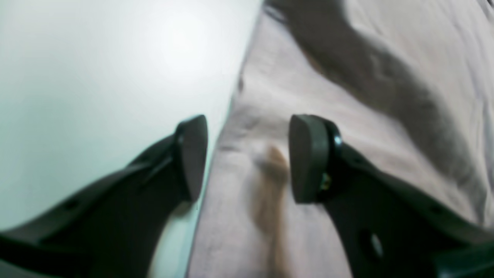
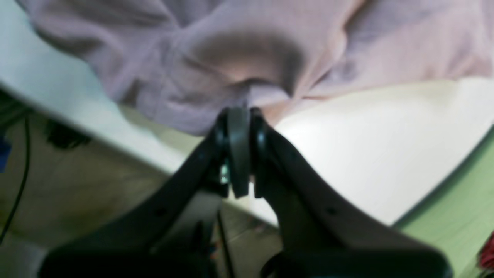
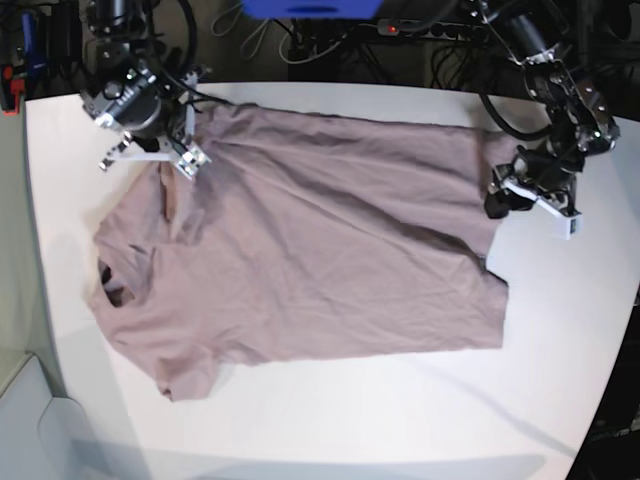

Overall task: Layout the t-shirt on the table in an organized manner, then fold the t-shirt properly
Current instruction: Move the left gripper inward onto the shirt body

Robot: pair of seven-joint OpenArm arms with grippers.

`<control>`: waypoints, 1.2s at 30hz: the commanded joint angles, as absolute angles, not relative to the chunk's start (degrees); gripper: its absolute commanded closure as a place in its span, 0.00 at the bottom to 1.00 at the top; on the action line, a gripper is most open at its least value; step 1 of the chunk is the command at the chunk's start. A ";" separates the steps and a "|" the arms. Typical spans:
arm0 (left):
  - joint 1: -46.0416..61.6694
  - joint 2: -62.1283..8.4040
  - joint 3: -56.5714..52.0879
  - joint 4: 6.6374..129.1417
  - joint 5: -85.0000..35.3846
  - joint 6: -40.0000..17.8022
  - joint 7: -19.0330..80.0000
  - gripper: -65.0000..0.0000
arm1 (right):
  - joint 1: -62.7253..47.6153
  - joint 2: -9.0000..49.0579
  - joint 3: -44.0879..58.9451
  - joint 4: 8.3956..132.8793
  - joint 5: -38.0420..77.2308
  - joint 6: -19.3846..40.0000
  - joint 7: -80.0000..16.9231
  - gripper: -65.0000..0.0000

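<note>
The mauve-brown t-shirt [image 3: 320,250] lies spread and wrinkled across the white table [image 3: 400,420], collar to the left and hem to the right. At its upper left sleeve, my right gripper [image 3: 188,160] is shut on a pinch of fabric. In the right wrist view the cloth [image 2: 193,58] puckers into the closed tips [image 2: 239,116]. My left gripper [image 3: 497,200] sits partway along the shirt's right edge. In the left wrist view it [image 1: 247,154] stands open astride the shirt's edge [image 1: 270,96], one finger [image 1: 193,154] over bare table [image 1: 96,77], the other [image 1: 308,154] over cloth.
Cables and dark equipment [image 3: 330,40] crowd the space past the table's far edge, with a blue object [image 3: 310,8] above. The right wrist view shows the table's edge [image 2: 115,131] close by, and a green floor [image 2: 463,200] beyond it.
</note>
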State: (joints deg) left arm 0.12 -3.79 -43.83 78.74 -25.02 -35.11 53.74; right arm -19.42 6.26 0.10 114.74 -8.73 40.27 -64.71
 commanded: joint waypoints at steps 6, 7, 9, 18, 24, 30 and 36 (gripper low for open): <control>-1.27 -4.00 -43.82 81.98 -26.95 -35.38 53.85 0.49 | -19.82 4.70 0.22 115.74 -8.48 40.00 -63.25 1.00; -1.10 -4.00 -43.82 83.65 -27.74 -35.38 55.16 0.49 | -18.95 4.26 0.22 115.74 -8.48 40.00 -63.25 1.00; -0.92 -4.00 -43.91 86.99 -30.55 -35.38 57.89 0.49 | -17.98 4.00 1.54 115.65 -8.48 40.00 -63.34 1.00; 0.84 -3.47 -36.70 95.43 -42.15 -34.59 59.56 0.49 | -16.66 3.82 4.53 115.65 -8.48 40.00 -63.25 1.00; -1.63 -0.40 -23.25 83.47 -30.11 -34.59 49.80 0.49 | -16.66 3.65 4.62 115.91 -8.48 40.00 -63.25 1.00; -4.35 -0.66 -21.93 68.79 -21.41 -35.03 43.47 0.49 | -17.27 3.65 4.70 116.00 -8.48 40.00 -63.25 1.00; -4.44 -4.62 -22.02 63.78 -21.14 -35.21 41.27 0.49 | -18.68 3.65 4.62 116.09 -8.31 40.00 -63.16 1.00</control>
State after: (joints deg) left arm -4.80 -3.57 -21.74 64.12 -25.80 -37.82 37.52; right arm -19.00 3.46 4.49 114.87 -8.51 40.27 -63.66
